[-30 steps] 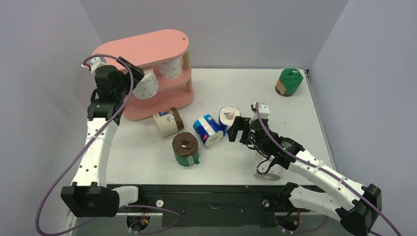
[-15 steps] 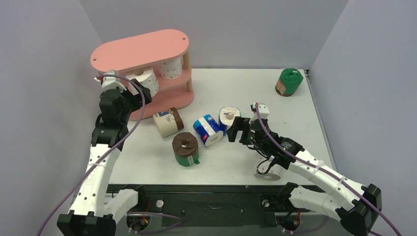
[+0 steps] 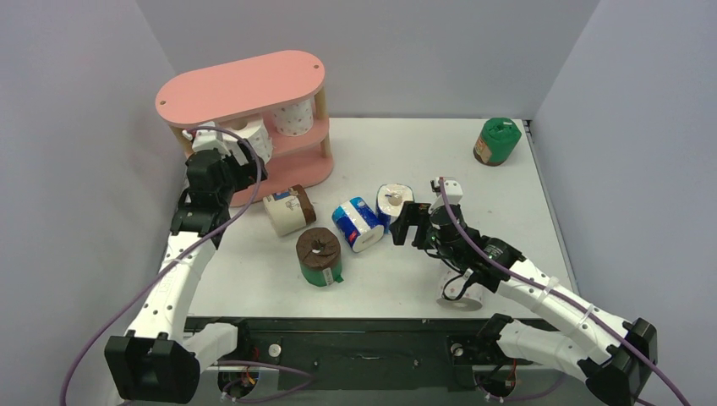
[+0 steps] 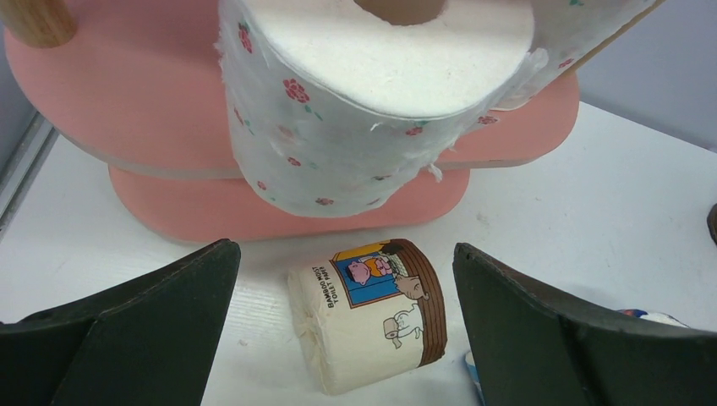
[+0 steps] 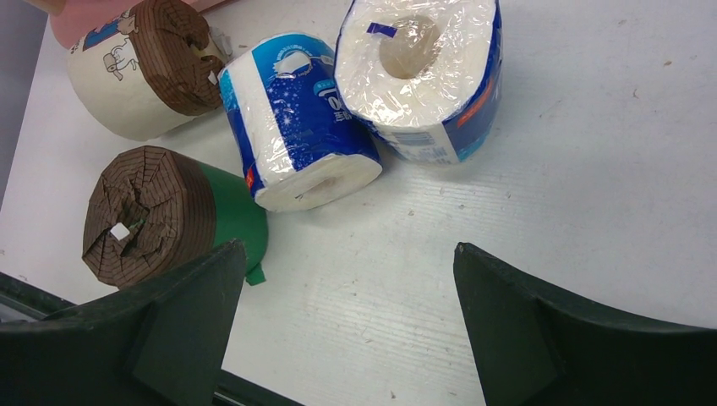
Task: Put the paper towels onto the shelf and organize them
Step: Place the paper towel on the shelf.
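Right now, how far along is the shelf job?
Done: two dotted rolls sit on the shelf's middle tier. In hand: nothing; left pincer open by the shelf, right pincer open too. Left: six on the table: beige roll, brown-topped roll, two blue rolls, green roll, white roll by the right arm.
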Controlling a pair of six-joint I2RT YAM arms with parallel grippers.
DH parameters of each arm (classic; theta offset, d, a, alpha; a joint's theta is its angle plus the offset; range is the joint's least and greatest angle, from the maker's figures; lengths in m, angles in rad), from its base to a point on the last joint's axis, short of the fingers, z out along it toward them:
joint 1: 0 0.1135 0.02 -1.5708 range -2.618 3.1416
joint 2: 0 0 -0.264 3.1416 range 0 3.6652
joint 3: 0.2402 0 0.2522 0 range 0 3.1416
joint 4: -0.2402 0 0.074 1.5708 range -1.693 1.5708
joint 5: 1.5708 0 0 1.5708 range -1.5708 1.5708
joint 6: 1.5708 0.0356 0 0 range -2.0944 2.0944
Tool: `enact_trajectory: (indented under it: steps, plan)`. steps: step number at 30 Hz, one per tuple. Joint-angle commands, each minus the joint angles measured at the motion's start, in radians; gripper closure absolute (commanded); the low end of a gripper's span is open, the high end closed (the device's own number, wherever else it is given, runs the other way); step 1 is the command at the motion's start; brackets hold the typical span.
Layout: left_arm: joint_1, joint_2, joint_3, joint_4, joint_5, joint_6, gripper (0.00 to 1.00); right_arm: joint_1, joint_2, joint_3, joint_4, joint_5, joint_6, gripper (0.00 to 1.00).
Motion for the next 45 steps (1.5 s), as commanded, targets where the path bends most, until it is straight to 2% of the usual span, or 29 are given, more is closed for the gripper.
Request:
enact_trajectory:
  steps: [1,18,21,45]
  plan:
    - [-0.001,0.043,0.018,0.113,-0.016,0.012,0.02,-0.011,-0.032,-0.012,0.021,0.009,-0.015,0.12]
    - [0.002,0.154,0.038,0.231,-0.072,-0.005,0.0,-0.032,-0.051,-0.028,0.008,0.011,-0.027,0.12]
    - [0.0,0.174,0.048,0.258,-0.073,-0.004,0.05,-0.036,-0.048,-0.03,0.008,0.008,-0.028,0.12]
    - [0.001,0.289,0.082,0.386,-0.078,-0.009,0.15,-0.085,-0.001,-0.024,0.023,-0.033,-0.044,0.12]
